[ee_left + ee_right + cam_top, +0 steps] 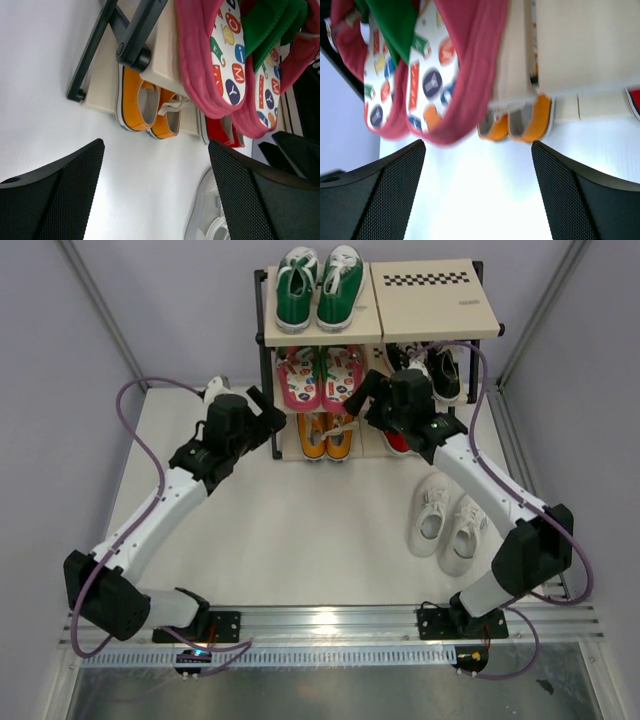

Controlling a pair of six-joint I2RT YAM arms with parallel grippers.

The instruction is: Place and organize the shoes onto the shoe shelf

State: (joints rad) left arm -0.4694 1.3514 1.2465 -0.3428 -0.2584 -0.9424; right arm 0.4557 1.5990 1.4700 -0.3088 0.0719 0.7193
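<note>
The shoe shelf (430,300) stands at the back. Pink flip-flops (322,378) lie on its middle tier at the left, and orange sneakers (326,436) sit below them on the bottom tier. The white sneakers (447,521) lie on the table to the right of the shelf's front. My left gripper (268,418) is open and empty, just left of the orange pair. My right gripper (366,400) is open and empty, just right of the flip-flops. The left wrist view shows the orange sneakers (145,105), the flip-flops (215,65) and a white sneaker (207,215). The right wrist view shows the flip-flops (430,75) and the orange sneakers (520,125).
Green sneakers (318,285) sit on the top tier at the left. Black sneakers (440,370) are on the middle tier at the right, and red sneakers (398,443) below them are partly hidden by my right arm. Walls close in on both sides.
</note>
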